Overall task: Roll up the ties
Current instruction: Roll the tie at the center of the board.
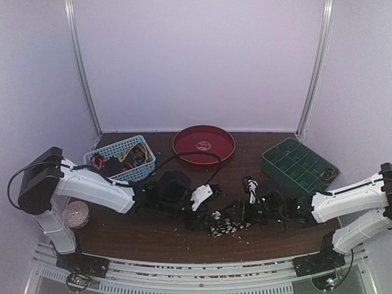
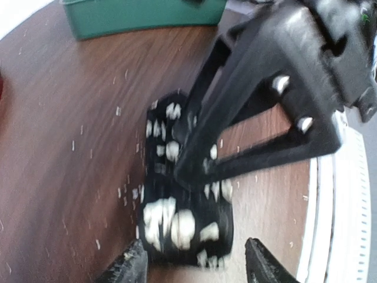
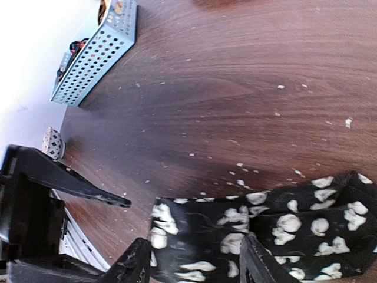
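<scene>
The left gripper (image 2: 194, 265) stands low over the table (image 1: 153, 239) with its two fingers apart, and the near end of the dark tie (image 2: 182, 218) lies between them. I cannot tell if the fingers touch the cloth. It does not look clamped. The right gripper (image 3: 194, 265) comes from the opposite side, and its fingers are also apart. The other end of the same tie, black with pale blotches, lies in the gap between them. In the left wrist view one black finger of the right gripper rests on or just above the tie; the picture is too blurred there to say which. From above, both grippers meet near the middle of the front part of the table, and the dark tie is on the wood between and just below them, close to the front edge. Small pale crumbs (image 3: 280, 87) are scattered on the wood around it. At the back left a blue perforated basket (image 1: 110, 148) holds the other ties (image 1: 128, 154), dark and orange, heaped together. A round red tray (image 1: 220, 138) is at the back centre, and a green tray with compartments (image 1: 272, 164) is at the back right. A round speckled ball (image 1: 76, 214) sits at the left edge, beside the base of the left arm.
</scene>
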You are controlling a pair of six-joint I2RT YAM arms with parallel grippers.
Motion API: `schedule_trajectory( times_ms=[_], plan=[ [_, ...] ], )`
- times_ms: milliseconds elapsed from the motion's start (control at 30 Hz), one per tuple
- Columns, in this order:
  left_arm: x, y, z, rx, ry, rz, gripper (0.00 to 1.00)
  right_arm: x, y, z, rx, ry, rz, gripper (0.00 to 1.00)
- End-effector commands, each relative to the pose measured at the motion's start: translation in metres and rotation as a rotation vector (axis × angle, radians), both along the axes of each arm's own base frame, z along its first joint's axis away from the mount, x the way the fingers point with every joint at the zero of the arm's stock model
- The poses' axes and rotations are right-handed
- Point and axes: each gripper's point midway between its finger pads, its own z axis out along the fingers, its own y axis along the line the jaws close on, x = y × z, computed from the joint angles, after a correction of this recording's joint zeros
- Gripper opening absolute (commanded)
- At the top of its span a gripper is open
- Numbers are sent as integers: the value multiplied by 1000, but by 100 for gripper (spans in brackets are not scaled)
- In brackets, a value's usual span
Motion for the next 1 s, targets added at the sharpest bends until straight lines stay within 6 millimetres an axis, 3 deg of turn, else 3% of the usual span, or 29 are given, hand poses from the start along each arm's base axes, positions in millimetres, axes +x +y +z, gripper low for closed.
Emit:
schedule_trajectory(
  times_ms=[0, 267, 433, 667, 767, 967],
  plan=[
    [14, 21, 20, -98, 60, 171, 52, 3, 3, 0, -117, -50, 7, 50],
    [31, 78, 14, -124, 96, 473, 48, -4, 26, -3, -274, -111, 98, 47],
    [34, 94, 10, -160, 131, 554, 49, -8, 30, -22, -385, -106, 133, 48],
    [32, 83, -1, -150, 184, 541, 46, -2, 6, -37, -479, -129, 91, 42],
    [27, 68, -9, -141, 222, 497, 31, -1, -4, -44, -476, -121, 78, 39],
    [19, 37, -18, -150, 269, 427, 21, 2, -15, -43, -396, -122, 58, 33]
  ],
)
